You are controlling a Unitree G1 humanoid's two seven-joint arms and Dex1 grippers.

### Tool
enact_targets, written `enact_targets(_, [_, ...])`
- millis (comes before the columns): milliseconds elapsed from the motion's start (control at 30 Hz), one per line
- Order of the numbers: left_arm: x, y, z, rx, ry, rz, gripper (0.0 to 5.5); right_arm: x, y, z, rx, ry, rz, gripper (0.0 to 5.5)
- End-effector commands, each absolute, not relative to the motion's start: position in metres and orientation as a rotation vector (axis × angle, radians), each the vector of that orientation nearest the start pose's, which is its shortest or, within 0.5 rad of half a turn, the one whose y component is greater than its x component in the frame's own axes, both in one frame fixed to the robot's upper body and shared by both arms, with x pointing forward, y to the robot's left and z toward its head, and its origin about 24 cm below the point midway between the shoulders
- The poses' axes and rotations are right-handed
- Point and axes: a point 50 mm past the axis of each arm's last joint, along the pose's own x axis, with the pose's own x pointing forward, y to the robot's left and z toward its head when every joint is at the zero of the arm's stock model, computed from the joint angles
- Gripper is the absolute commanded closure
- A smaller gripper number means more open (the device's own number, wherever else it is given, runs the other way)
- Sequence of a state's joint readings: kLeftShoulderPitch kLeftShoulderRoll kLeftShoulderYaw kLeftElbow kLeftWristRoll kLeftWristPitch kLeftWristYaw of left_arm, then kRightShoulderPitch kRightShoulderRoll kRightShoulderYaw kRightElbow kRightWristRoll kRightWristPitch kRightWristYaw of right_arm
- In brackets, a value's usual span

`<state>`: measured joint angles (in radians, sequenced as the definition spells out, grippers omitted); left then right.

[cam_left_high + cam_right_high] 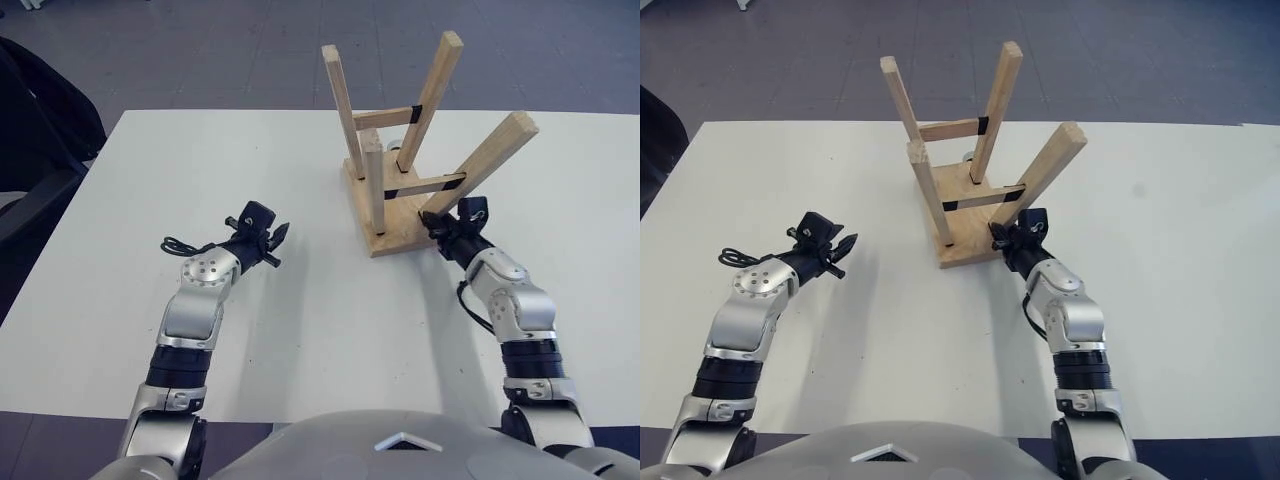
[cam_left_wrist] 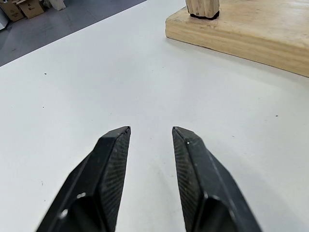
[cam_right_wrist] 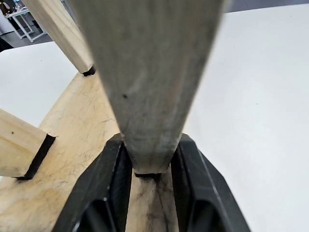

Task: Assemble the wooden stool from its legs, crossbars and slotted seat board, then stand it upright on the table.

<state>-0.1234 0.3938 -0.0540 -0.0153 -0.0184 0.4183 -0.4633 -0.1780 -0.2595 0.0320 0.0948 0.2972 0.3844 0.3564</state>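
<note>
The wooden stool stands upside down on the white table, its seat board flat on the surface. Several legs point up, joined by crossbars with black tape at the joints. The near right leg leans outward to the right. My right gripper is shut on the foot of this leg where it meets the seat board; both pads press the leg. My left gripper is open and holds nothing. It hovers low over bare table, left of the stool.
A dark chair stands off the table's left side. Grey floor lies beyond the far edge, close behind the stool. A black cable loops at my left wrist. Bare table stretches between the arms and to the right of the stool.
</note>
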Motion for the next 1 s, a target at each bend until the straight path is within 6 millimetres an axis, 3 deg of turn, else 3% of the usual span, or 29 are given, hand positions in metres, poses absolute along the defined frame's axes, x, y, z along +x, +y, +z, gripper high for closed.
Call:
enact_targets(33, [0.279,0.209,0.047,0.339,0.349,-0.419,3.89,0.268,-0.165,0.017,-0.032,0.322,0.648,4.47])
enact_targets(200, [0.274,0.232,0.036,0.364,0.407,-0.453,3.89,0.262,-0.159,0.005,-0.097,0.375,1.011,4.47])
enact_targets(400, [0.253,0.280,0.024,0.451,0.615,-0.455,3.89,0.288,-0.186,0.022,-0.329,0.413,1.171,4.47])
enact_targets(433, [0.253,0.280,0.022,0.447,0.621,-0.462,3.89,0.293,-0.189,0.026,-0.350,0.421,1.180,4.46])
enact_targets(500, [0.254,0.273,0.019,0.435,0.613,-0.473,3.89,0.303,-0.190,0.032,-0.374,0.421,1.185,3.92])
enact_targets(633, [0.260,0.250,0.017,0.412,0.564,-0.505,3.89,0.315,-0.196,0.041,-0.412,0.419,1.189,3.33])
enact_targets(800, [0.273,0.217,0.018,0.389,0.517,-0.555,3.89,0.325,-0.221,0.060,-0.391,0.406,1.103,3.26])
enact_targets(900, [0.269,0.213,0.015,0.382,0.536,-0.561,3.89,0.322,-0.239,0.067,-0.387,0.408,1.064,3.26])
enact_targets(1000, [0.262,0.211,0.011,0.371,0.576,-0.573,3.89,0.316,-0.241,0.061,-0.373,0.427,1.047,3.26])
